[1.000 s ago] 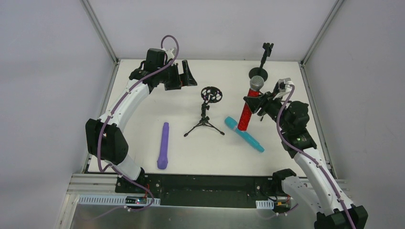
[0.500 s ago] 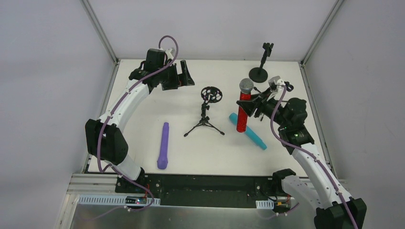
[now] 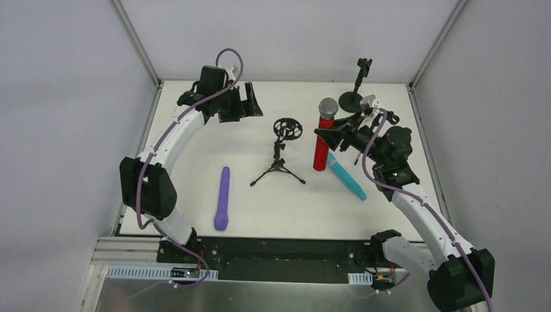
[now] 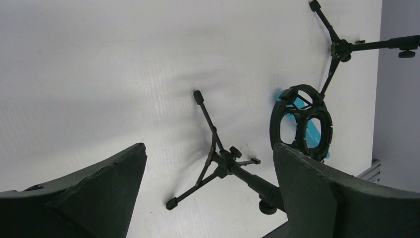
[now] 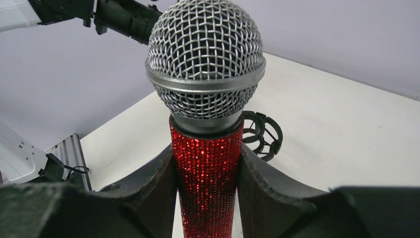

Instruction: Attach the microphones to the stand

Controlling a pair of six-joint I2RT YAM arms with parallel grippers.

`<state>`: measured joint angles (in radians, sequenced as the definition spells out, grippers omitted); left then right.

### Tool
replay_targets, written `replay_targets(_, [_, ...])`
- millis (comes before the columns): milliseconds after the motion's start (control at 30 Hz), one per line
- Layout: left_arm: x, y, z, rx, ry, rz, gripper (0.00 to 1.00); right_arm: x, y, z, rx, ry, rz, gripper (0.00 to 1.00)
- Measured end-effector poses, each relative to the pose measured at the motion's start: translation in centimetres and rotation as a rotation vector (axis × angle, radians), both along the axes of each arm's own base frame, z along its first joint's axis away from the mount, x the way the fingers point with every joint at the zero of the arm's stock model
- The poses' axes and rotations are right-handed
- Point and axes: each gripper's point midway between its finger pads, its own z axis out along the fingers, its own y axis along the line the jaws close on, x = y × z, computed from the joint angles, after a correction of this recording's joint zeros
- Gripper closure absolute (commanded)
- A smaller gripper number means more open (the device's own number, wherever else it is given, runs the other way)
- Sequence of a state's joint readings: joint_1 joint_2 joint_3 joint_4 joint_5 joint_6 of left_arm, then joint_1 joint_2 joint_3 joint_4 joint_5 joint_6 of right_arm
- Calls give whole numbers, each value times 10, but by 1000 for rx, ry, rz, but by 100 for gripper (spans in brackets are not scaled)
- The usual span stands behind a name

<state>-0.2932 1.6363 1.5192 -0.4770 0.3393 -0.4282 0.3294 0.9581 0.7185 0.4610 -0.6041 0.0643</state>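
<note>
My right gripper (image 3: 333,136) is shut on the red microphone (image 3: 321,144), holding it upright above the table, just right of the tripod stand (image 3: 281,156) with its ring mount (image 3: 287,128). In the right wrist view the fingers (image 5: 161,178) clamp the glittery red body (image 5: 207,183) under the grey mesh head (image 5: 205,62). The cyan microphone (image 3: 347,179) lies on the table below it. The purple microphone (image 3: 223,198) lies left of the stand. My left gripper (image 3: 248,107) is open and empty at the back left; its view shows the stand (image 4: 223,161) and ring (image 4: 300,124).
A second black stand with a round base (image 3: 354,88) is at the back right. White walls and metal frame posts enclose the table (image 3: 195,169).
My right gripper has carried the red microphone left and a bit farther back, towards the tripod stand's ring. The left arm has barely moved.
</note>
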Motion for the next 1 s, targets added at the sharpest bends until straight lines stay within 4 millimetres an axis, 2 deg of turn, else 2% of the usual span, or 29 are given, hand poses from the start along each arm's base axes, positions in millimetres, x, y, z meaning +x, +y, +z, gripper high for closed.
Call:
replay_targets(200, [7,8,-19,-5,56,23,1,11,10,6,45,-25,20,100])
replay_targets(367, [8,10,-23,-19,80,34,1,23,22,12,83,-35,47,100])
replay_targets(700, [5,4,-20,-49,92,10,1,40,53,60,156,-190,126,100])
replay_targets(1000, [6,3,-17,-52,86,9,1,58,74,60,201,-289,169,100])
